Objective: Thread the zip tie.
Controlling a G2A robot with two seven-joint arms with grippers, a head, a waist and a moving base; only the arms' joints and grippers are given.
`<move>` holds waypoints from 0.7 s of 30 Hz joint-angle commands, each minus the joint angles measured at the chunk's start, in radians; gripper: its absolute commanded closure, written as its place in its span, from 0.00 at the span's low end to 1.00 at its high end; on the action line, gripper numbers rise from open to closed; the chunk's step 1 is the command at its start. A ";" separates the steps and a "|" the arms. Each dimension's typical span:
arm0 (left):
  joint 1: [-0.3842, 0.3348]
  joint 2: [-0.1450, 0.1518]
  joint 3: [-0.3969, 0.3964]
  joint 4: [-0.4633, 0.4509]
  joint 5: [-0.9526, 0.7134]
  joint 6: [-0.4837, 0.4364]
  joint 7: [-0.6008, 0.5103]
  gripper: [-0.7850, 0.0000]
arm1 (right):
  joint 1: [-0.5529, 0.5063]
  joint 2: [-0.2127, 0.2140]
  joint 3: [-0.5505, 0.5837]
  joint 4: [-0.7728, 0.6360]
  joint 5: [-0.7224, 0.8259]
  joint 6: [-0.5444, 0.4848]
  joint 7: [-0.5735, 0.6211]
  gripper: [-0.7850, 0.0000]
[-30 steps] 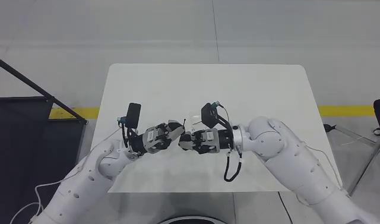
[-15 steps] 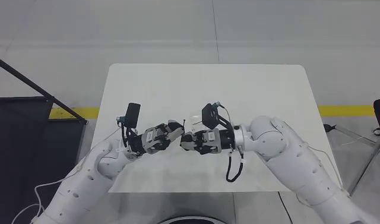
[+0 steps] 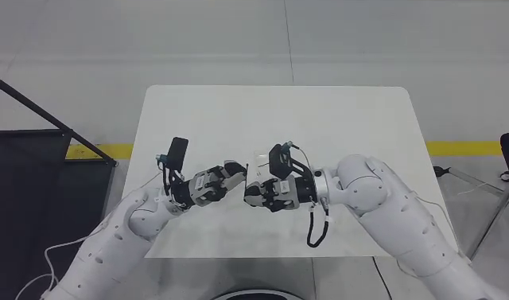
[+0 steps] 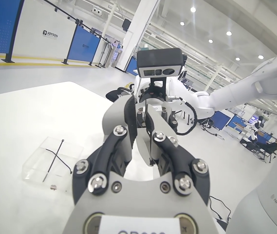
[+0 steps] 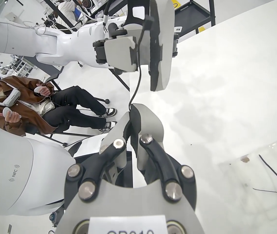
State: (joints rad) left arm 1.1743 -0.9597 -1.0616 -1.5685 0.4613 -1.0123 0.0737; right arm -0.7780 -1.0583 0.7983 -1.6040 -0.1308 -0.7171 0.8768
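Observation:
A thin black zip tie [image 5: 138,79] spans the short gap between my two grippers above the middle of the white table [image 3: 350,125]. My left gripper [image 3: 237,173] is opening around one part of it, and the strap runs along the inner face of one finger [image 4: 150,142]. In the right wrist view that left gripper [image 5: 144,80] sits just beyond my right gripper [image 5: 131,113], which is shut on the strap's other end. From above, the right gripper [image 3: 248,192] sits tip to tip with the left one, slightly nearer the front edge.
A shallow clear tray [image 4: 38,169] lies flat on the table just behind the grippers and holds spare black zip ties [image 4: 55,155]. The same tray [image 5: 262,179] appears in the right wrist view. Bare table surface surrounds both arms.
The right gripper has shifted slightly toward the table's front edge, still holding the zip tie. The left gripper has hardly moved.

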 commanded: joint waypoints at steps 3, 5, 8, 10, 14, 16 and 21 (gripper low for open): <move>0.000 0.007 0.000 0.005 -0.023 0.000 -0.032 0.60 | 0.002 0.002 0.003 -0.008 -0.011 0.006 0.027 1.00; -0.001 0.011 -0.002 0.006 -0.031 0.000 -0.050 0.57 | 0.003 0.004 0.006 -0.013 -0.018 0.016 0.039 1.00; -0.002 0.022 0.002 -0.001 -0.058 0.000 -0.087 0.54 | 0.001 0.007 0.011 -0.025 -0.033 0.032 0.057 1.00; -0.006 0.032 0.007 -0.012 -0.073 0.000 -0.121 0.53 | -0.001 0.009 0.015 -0.034 -0.041 0.040 0.066 1.00; -0.011 0.047 0.016 -0.023 -0.105 0.000 -0.149 0.54 | -0.005 0.012 0.018 -0.046 -0.045 0.047 0.083 1.00; -0.015 0.052 0.025 -0.025 -0.113 0.000 -0.155 0.56 | -0.005 0.012 0.017 -0.050 -0.048 0.052 0.089 1.00; -0.031 0.057 0.051 -0.016 -0.122 0.000 -0.156 0.63 | -0.003 0.012 0.014 -0.052 -0.049 0.055 0.093 1.00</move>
State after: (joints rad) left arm 1.1463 -0.9030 -1.0156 -1.5871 0.3404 -1.0123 -0.0841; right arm -0.7813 -1.0465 0.8130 -1.6567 -0.1796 -0.6621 0.9695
